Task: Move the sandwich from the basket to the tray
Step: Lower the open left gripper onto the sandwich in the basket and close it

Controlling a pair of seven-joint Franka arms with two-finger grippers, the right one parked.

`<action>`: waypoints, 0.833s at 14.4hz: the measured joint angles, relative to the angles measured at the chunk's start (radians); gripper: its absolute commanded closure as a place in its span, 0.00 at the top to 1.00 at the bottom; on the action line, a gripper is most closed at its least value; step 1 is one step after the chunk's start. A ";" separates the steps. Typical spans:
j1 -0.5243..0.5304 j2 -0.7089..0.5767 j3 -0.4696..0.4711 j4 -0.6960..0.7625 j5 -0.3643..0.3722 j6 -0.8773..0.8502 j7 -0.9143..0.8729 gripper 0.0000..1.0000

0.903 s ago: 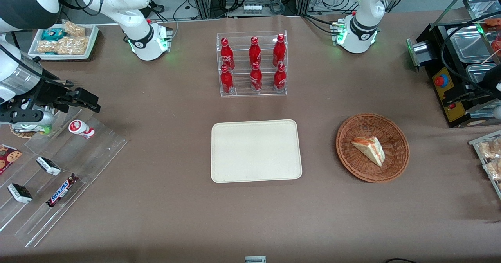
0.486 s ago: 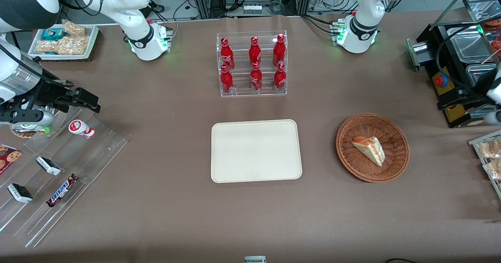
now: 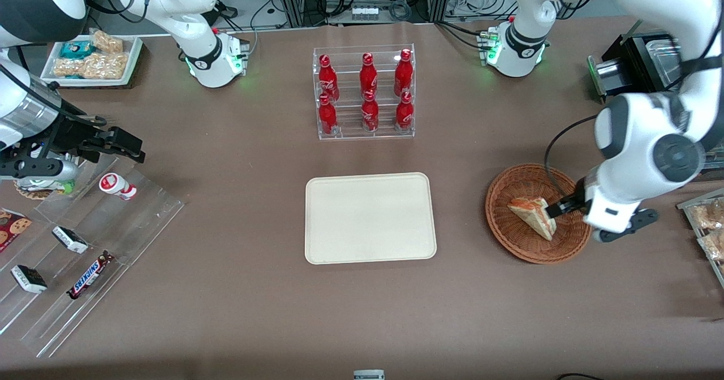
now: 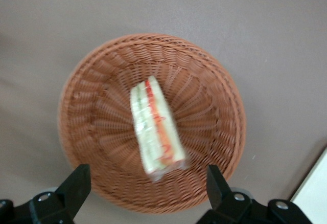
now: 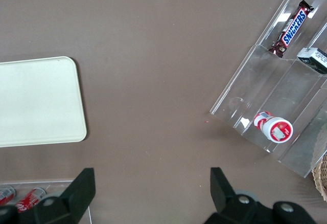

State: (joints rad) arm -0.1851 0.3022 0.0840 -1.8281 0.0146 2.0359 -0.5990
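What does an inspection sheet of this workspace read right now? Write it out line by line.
Surface: brown table.
Job's things: sandwich lies in the wicker basket; cream tray bare, beside the basket.
Clutter: red bottles in a clear rack, farther from the front camera than the tray; Snickers bar on clear steps toward the parked arm's end.
Grippers: gripper over the basket, fingers open, well above the sandwich without touching it.
Cables: black cable looping along the working arm.
Surroundings: metal pans toward the working arm's end.
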 measured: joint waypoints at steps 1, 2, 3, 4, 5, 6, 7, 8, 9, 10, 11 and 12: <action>-0.006 0.013 0.000 -0.009 0.000 0.030 -0.055 1.00; -0.006 0.020 0.000 -0.023 0.000 0.057 -0.090 1.00; -0.006 0.025 0.001 -0.042 0.000 0.076 -0.109 1.00; -0.005 0.030 0.003 -0.062 0.000 0.089 -0.119 1.00; -0.005 0.035 0.004 -0.080 0.000 0.096 -0.124 1.00; -0.004 0.042 0.004 -0.097 -0.001 0.099 -0.128 1.00; -0.003 0.050 0.005 -0.112 -0.003 0.108 -0.132 1.00; -0.003 0.058 0.005 -0.124 -0.011 0.126 -0.135 0.90; -0.003 0.068 0.005 -0.134 -0.021 0.150 -0.139 0.58; -0.003 0.079 0.005 -0.140 -0.027 0.173 -0.144 0.24; -0.004 0.091 0.005 -0.142 -0.029 0.187 -0.149 0.07; -0.003 0.100 0.005 -0.142 -0.029 0.192 -0.153 0.00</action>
State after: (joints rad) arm -0.1886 0.4026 0.0891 -1.9702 -0.0148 2.2281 -0.7516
